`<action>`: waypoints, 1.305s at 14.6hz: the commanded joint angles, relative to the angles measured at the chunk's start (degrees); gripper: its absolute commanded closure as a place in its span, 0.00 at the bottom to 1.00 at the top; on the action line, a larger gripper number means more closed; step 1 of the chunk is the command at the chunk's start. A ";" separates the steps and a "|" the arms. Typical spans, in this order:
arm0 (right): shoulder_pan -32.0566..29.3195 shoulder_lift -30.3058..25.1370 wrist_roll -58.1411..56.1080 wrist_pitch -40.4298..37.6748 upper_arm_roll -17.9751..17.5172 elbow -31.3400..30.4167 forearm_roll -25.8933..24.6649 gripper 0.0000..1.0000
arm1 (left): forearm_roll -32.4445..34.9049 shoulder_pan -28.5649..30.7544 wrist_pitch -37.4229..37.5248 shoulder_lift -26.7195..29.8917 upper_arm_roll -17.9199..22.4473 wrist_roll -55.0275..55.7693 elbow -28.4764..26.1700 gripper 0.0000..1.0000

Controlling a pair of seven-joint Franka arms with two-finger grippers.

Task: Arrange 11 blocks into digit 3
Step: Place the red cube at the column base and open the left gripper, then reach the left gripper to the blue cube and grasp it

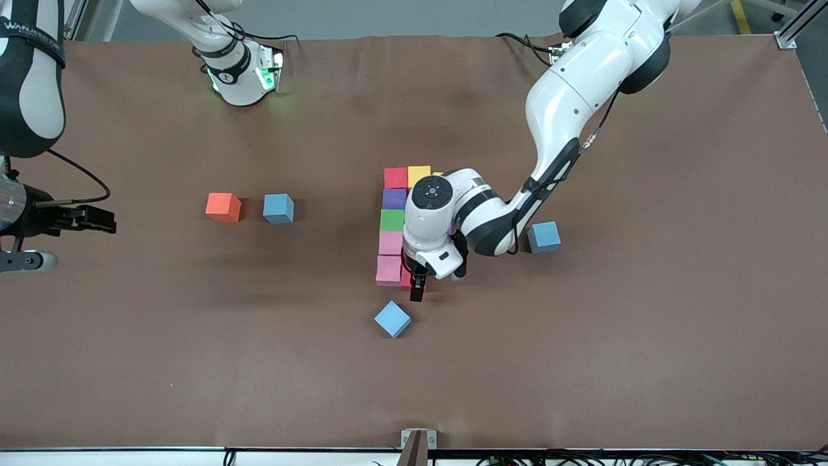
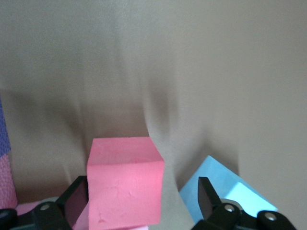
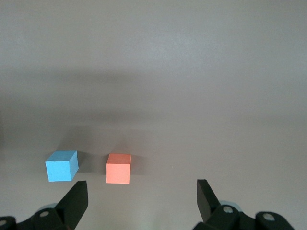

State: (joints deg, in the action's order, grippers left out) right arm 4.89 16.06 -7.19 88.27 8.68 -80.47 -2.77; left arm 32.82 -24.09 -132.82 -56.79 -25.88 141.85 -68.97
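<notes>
A column of touching blocks is seen at the middle of the table [image 1: 647, 356] in the front view: a red block [image 1: 396, 177] with a yellow block [image 1: 419, 175] beside it at the end farthest from the camera, then a purple block [image 1: 394, 198], a green block [image 1: 392, 220], a pink block [image 1: 391, 243] and a second pink block [image 1: 389, 270] nearest the camera. The rest of the figure is hidden under the left arm.

The left gripper [image 1: 418, 285] is placed low at the camera end of this column, beside the second pink block. In the left wrist view its fingers [image 2: 207, 196] are spread apart, and a reddish-pink block [image 2: 125, 181] sits between them with a clear gap only at its right side in that view; whether the other pad touches it cannot be told. A light blue block [image 1: 392, 318] lies just apart from the column, nearer the camera, and is also seen close by in the left wrist view.

A darker blue block [image 1: 544, 237] lies toward the left arm's end of the table. An orange block [image 1: 223, 207] and another blue block [image 1: 279, 208] lie side by side, apart, toward the right arm's end.

The right gripper [image 3: 141, 199] is held over bare table near these two, waiting, its fingers wide open and empty.
</notes>
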 commanded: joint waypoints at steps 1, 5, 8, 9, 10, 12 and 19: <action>0.64 -0.41 -0.37 -0.38 -0.07 -0.22 0.13 0.00 | -2.49 -0.16 3.61 3.08 0.48 -0.61 -0.99 0.00; 0.91 -2.07 -0.46 -0.55 -0.07 -0.74 0.13 0.00 | -2.58 1.76 7.74 4.93 -0.48 -1.04 -1.60 0.00; 0.73 -5.33 -0.46 -0.38 -0.07 -3.38 0.13 0.00 | -2.58 10.43 9.94 8.96 -7.13 -7.35 -7.64 0.00; 0.47 -5.94 -0.46 -0.64 -0.07 -3.38 0.13 0.00 | -2.50 15.26 10.82 10.37 -10.82 -10.68 -10.37 0.00; 0.21 -6.73 -0.46 -0.91 -0.07 -3.38 0.13 0.00 | -2.49 19.48 11.61 11.34 -13.90 -13.67 -13.18 0.00; -1.11 -7.70 -0.37 -2.57 -1.81 -3.03 0.13 0.00 | -2.41 28.70 12.14 14.32 -19.96 -19.82 -20.37 0.00; -4.89 -11.22 -0.46 -6.35 -5.69 -3.38 0.13 0.00 | 0.75 51.67 7.68 23.21 -30.97 -43.46 -43.41 0.00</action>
State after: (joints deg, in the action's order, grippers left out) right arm 2.13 7.68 -7.22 82.15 5.18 -81.09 -2.73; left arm 32.18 23.13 -121.43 -38.17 -54.83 103.18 -103.94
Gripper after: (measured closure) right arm 0.000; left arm 0.000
